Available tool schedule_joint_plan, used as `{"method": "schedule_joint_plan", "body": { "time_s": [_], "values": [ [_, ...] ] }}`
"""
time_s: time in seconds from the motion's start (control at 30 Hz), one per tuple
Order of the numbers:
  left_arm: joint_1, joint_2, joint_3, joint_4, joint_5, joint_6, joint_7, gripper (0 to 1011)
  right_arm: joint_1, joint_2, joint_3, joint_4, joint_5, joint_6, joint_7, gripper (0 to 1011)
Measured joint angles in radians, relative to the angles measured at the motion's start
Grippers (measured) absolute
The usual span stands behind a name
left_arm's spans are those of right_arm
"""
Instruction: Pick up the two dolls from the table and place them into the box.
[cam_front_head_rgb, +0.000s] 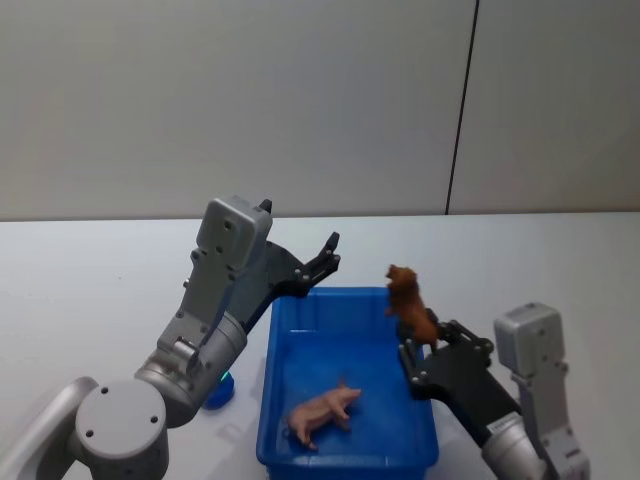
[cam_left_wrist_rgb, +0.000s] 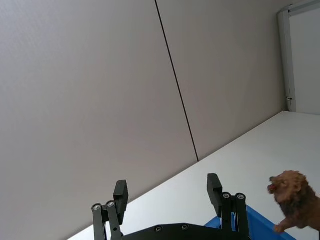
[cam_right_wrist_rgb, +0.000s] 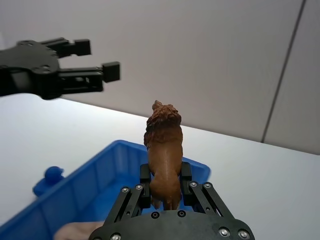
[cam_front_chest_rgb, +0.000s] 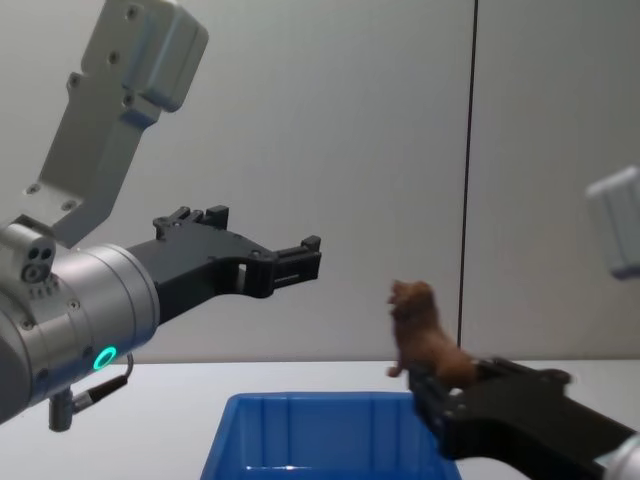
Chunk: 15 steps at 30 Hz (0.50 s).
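My right gripper (cam_front_head_rgb: 418, 345) is opening around the rear of the reddish-brown doll (cam_front_head_rgb: 408, 300), holding it upright above the right rim of the blue box (cam_front_head_rgb: 340, 294). The right wrist view shows the brown doll (cam_right_wrist_rgb: 164, 145) between the fingers (cam_right_wrist_rgb: 145, 175), over the box (cam_right_wrist_rgb: 95, 165). The pale pink doll (cam_front_head_rgb: 325, 410) lies on its side on the box floor. Raised above the box's far left corner, my left gripper (cam_front_head_rgb: 325, 258) is open and holds nothing. From the chest, the left gripper (cam_front_chest_rgb: 308, 260) hangs high and left of the brown doll (cam_front_chest_rgb: 420, 335).
A small blue object (cam_front_head_rgb: 220, 392) sits on the white table (cam_front_head_rgb: 100, 280) just left of the box. Pale grey wall panels stand behind the table. Bare tabletop stretches to the far left and far right.
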Motion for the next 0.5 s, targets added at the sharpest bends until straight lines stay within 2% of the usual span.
{"method": "schedule_joint_plan", "body": {
  "time_s": [0.17, 0.5],
  "values": [
    [0.0, 0.0, 0.0, 0.0, 0.0, 0.0, 0.0, 1001, 0.028, -0.018, -0.008, 0.015, 0.006, 0.03, 0.055, 349],
    [0.0, 0.0, 0.0, 0.0, 0.0, 0.0, 0.0, 1001, 0.078, -0.047, -0.014, 0.082, 0.011, 0.072, 0.105, 659]
  ]
}}
